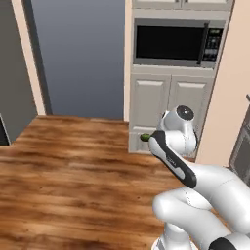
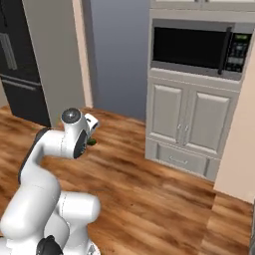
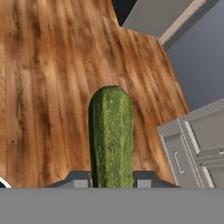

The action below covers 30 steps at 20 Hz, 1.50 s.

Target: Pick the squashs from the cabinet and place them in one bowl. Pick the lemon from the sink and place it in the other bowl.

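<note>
The claw [image 3: 112, 181] grips one squash [image 3: 111, 135] at frame centre; carry it level, keeping the squeeze firm, toward the pale bowl

Even, soft rendered light; faint shadows, slight blur.

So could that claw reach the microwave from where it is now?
Probably not: the claw is already shut on a squash, and the microwave sits high across bare wood floor.
</note>
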Available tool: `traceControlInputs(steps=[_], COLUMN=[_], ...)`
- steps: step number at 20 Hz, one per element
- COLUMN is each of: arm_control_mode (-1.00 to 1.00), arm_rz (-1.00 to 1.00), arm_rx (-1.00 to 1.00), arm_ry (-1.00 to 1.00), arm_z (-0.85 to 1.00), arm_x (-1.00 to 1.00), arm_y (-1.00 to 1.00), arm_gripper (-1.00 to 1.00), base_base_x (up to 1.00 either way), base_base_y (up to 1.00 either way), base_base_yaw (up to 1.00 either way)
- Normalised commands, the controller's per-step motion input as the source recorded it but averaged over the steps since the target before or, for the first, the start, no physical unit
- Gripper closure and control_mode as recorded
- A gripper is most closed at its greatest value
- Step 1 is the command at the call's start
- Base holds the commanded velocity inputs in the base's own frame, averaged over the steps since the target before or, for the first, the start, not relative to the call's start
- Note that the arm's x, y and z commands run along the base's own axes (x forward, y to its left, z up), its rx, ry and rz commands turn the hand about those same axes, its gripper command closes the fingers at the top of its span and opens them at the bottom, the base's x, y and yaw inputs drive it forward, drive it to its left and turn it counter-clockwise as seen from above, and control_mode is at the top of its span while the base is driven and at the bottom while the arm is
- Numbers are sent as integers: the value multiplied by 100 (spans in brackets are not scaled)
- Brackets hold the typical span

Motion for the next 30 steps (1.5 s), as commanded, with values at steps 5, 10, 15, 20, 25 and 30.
traceControlInputs(steps=[5,10,15,20,25,30], arm_control_mode=[100,100,100,100,100,100], arm_rz=[0,0,0,0,0,0], arm_rx=[0,0,0,0,0,0], arm_ry=[0,0,0,0,0,0], arm_z=[0,0,0,0,0,0], arm_x=[0,0,0,0,0,0], arm_y=[0,0,0,0,0,0], arm_gripper=[100,100,100,100,100,100], base_base_x=[-3,0,0,0,0,0], base_base_y=[31,35,34,30,29,37], base_base_yaw=[62,62,62,61,61,51])
